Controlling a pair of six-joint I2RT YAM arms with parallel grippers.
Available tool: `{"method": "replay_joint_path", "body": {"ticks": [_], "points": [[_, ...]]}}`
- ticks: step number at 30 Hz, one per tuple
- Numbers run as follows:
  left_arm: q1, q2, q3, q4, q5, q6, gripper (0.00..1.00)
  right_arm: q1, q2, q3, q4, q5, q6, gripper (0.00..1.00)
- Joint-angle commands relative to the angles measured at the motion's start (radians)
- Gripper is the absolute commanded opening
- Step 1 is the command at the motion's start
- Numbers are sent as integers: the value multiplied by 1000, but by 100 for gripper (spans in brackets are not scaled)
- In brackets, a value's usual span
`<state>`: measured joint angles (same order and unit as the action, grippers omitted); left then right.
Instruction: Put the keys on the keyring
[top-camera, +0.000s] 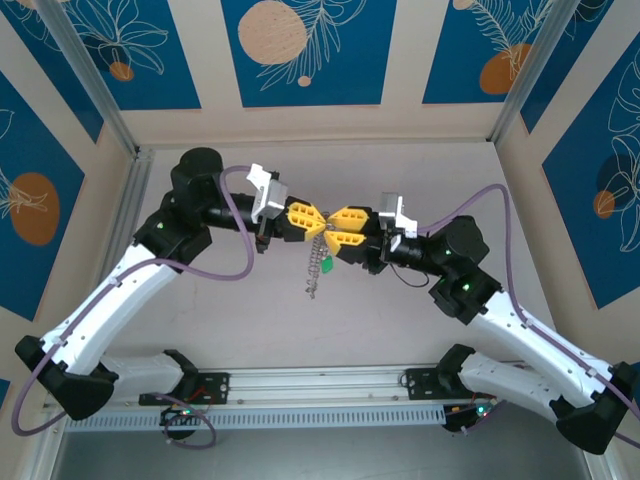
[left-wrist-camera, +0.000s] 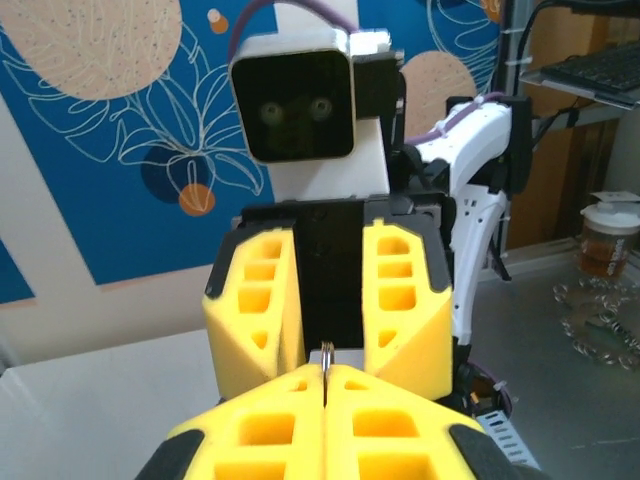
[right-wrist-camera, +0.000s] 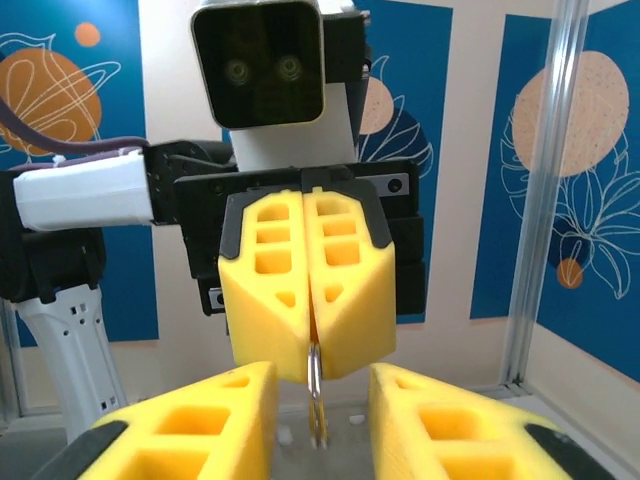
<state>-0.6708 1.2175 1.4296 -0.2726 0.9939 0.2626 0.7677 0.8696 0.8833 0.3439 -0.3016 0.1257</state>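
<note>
The keyring (top-camera: 317, 262) hangs as a limp silvery chain between the two yellow grippers, above the middle of the table. A small green key (top-camera: 327, 263) dangles beside the chain. My left gripper (top-camera: 312, 222) is shut on the ring's thin metal loop (left-wrist-camera: 326, 353), which pokes up from between its closed fingertips (left-wrist-camera: 300, 385). Facing it tip to tip, my right gripper (top-camera: 337, 222) stands open. In the right wrist view its fingers (right-wrist-camera: 230, 400) sit apart on either side of the keyring (right-wrist-camera: 315, 372), which hangs from the shut left gripper (right-wrist-camera: 312, 350).
The left wrist view shows a plastic cup (left-wrist-camera: 607, 240) and a heap of metal rings (left-wrist-camera: 600, 318) on the table to the right. Aluminium frame posts (top-camera: 530, 70) and patterned panels wall the table in. Purple cables (top-camera: 235, 225) loop off both arms.
</note>
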Motion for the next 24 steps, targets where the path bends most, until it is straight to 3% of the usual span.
{"method": "replay_joint_path", "body": {"ticks": [1, 4, 9, 15, 24], "points": [[-12, 36, 130, -313, -100, 231, 0, 15, -36, 75, -245, 88, -130, 39], [-35, 90, 235, -501, -190, 348, 0, 19, -49, 128, -410, 135, -212, 39], [-68, 147, 334, -638, -288, 431, 0, 22, -45, 181, -561, 130, -290, 38], [-104, 189, 419, -740, -358, 482, 0, 23, -19, 218, -661, 116, -320, 35], [-125, 192, 428, -770, -368, 493, 0, 8, 14, 220, -678, 97, -310, 33]]}}
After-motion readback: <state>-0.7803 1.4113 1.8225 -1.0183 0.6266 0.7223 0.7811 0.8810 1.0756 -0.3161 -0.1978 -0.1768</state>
